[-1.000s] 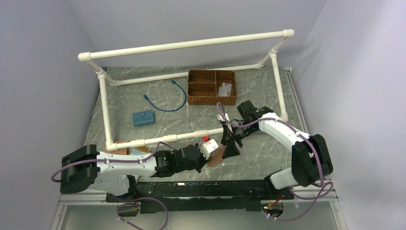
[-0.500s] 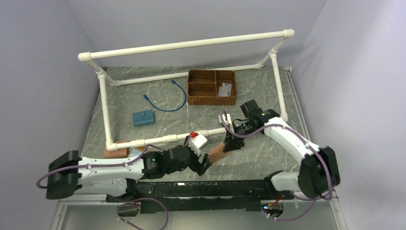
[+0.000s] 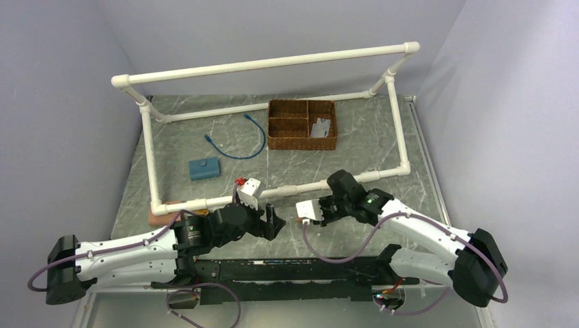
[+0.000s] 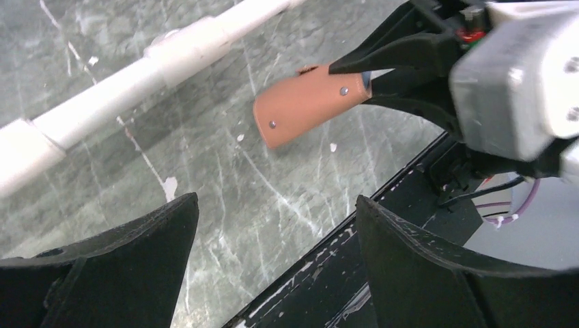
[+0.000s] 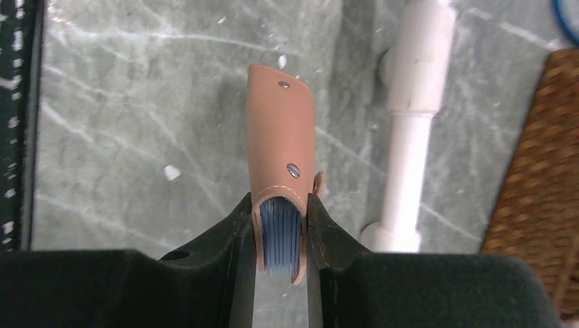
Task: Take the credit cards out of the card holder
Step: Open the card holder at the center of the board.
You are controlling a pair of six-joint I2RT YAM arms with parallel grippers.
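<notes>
While the left wrist view shows the card holder side-on, brown leather with two rivets, the right wrist view looks straight into its mouth: blue-grey layered edges packed between the leather walls. Cannot tell whether any of those edges are credit cards. Top view adds layout only. There the holder is mostly hidden between the two wrists, at the near edge of the table, about centre.

Surface: grey-green marbled table, black rail along the near edge. White PVC pipe frame stands on it, near bar running just beyond both grippers. Pale lavender walls left, far and right. On the table, left to right: small blue wallet, loose blue cable, wicker basket with compartments at far centre, grey flat item in its right compartment. All well apart from the holder.

Left gripper: jaws wide apart, nothing between them, bare table below. Sits just left of the holder's free end, not touching.

Right gripper: clamped on the card holder, one black finger pressed on each leather face at the open end. Holder sticks out leftward from the fingers toward the left gripper. Whether it touches the table I cannot tell.
</notes>
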